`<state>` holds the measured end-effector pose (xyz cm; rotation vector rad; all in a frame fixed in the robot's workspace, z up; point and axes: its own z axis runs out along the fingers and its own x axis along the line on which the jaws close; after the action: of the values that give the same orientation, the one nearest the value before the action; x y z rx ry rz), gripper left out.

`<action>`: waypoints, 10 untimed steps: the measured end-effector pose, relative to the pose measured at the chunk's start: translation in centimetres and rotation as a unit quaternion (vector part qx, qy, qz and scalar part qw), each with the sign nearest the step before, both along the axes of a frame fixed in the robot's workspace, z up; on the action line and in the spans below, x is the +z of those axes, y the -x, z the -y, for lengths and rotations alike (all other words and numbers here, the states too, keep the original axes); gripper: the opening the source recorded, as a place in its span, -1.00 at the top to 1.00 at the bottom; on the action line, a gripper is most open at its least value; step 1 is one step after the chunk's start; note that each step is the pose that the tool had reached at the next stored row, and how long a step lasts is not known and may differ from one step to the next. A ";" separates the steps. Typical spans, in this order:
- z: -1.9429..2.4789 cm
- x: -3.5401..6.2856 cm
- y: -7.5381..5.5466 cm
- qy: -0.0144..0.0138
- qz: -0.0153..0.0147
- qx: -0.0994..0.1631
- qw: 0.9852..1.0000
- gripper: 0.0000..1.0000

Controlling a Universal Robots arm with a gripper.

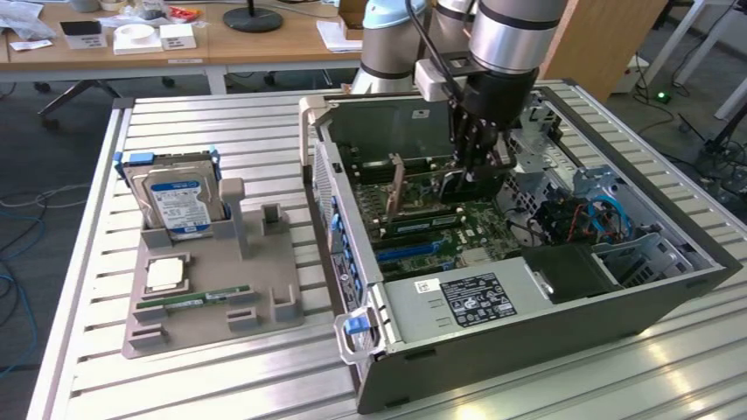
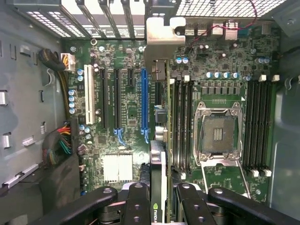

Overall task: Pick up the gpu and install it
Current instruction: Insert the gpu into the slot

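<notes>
End effector (image 2: 161, 206) pinches gpu (image 2: 158, 164) edge-on, long axis and bracket (image 2: 161, 40) toward slotted case wall (image 2: 108, 14).

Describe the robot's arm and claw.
The arm is a silvery tube with pale blue joint caps and a black wrist section. A black cable runs down it past a small pale box. The claw is black, its linked fingers studded with silver pins.
</notes>
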<state>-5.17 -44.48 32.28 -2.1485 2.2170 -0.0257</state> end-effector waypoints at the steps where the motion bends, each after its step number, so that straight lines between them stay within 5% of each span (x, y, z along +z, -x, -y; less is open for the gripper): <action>1: 0.13 0.00 0.0 0.000 0.000 0.000 1.000 0.47; 10: 0.42 -0.11 0.4 0.000 0.000 0.000 1.000 0.47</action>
<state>-5.57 -44.90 32.16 -2.1484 2.2173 -0.0259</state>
